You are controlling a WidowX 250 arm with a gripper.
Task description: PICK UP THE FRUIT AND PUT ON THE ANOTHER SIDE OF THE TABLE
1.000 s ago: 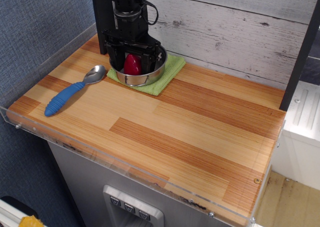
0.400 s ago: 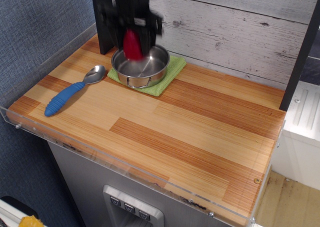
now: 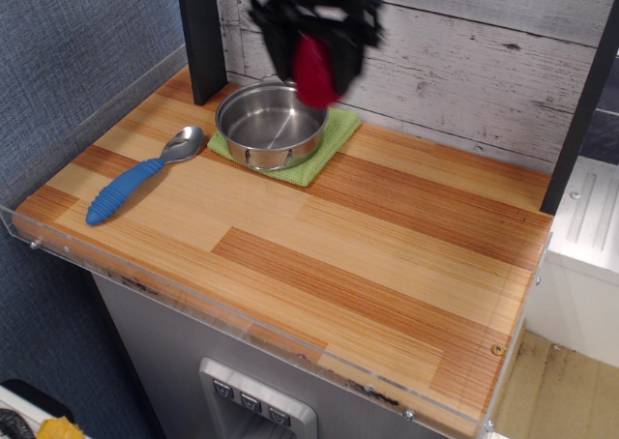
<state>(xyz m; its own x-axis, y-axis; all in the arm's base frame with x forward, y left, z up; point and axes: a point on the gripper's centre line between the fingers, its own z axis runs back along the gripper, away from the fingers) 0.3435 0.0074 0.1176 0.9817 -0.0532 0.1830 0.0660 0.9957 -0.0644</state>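
The gripper (image 3: 314, 47), blurred, pinches the strawberry (image 3: 314, 73) in the air, above the right rim of the steel bowl (image 3: 271, 125). The bowl sits on a green cloth (image 3: 334, 134), with a spoon (image 3: 140, 176) to its left on the table (image 3: 387, 255).

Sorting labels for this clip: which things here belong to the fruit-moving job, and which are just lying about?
Part of the job:
fruit, held in the hand
table

Just lying about:
steel bowl
green cloth under it
blue-handled spoon
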